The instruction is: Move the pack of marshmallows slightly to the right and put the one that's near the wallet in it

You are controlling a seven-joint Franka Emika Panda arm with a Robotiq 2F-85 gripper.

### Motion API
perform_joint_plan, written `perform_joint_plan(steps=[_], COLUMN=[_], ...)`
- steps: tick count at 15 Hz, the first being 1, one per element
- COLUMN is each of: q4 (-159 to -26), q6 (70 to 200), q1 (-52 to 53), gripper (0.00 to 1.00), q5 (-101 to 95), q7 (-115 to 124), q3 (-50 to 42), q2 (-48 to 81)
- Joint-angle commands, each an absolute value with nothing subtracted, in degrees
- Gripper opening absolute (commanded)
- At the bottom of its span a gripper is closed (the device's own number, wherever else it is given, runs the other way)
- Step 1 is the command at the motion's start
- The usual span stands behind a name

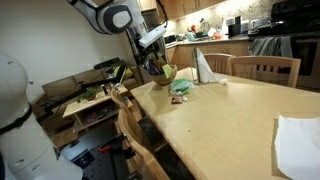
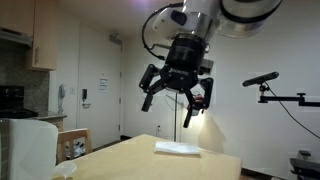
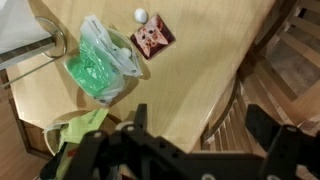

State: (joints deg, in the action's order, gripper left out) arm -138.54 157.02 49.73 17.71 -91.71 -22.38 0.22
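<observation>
The pack of marshmallows point(image 3: 100, 65) is a clear and green plastic bag of marshmallows lying on the wooden table point(image 3: 190, 70). It also shows in an exterior view point(image 1: 183, 88). A single white marshmallow point(image 3: 140, 15) lies right next to a small red-brown patterned wallet point(image 3: 152, 38), just beside the bag. My gripper point(image 3: 200, 130) is open and empty, high above the table edge and apart from all three. It shows in both exterior views point(image 1: 152, 62) point(image 2: 178, 95).
A light brown bowl point(image 1: 166, 72) stands by the bag near the table's end. A white folded paper point(image 1: 205, 68) stands behind it, and a white sheet point(image 1: 298, 140) lies at the near end. Wooden chairs point(image 3: 260, 90) line the table edge.
</observation>
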Motion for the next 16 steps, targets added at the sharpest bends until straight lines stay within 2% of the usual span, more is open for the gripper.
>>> perform_joint_plan(steps=[1,8,14,16], q4=[-131.2,-122.0,-117.1,-119.2], q6=[150.7,145.3,140.3,142.9], q1=[38.7,18.2,11.5,10.9], gripper=[1.0,1.0,1.0,1.0], q5=[19.6,16.2,13.5,13.2], q7=[-94.6,-92.5,-93.0,-91.3], q3=[-12.8,6.4,13.2,14.0], q2=[4.3,11.8,17.3,16.6])
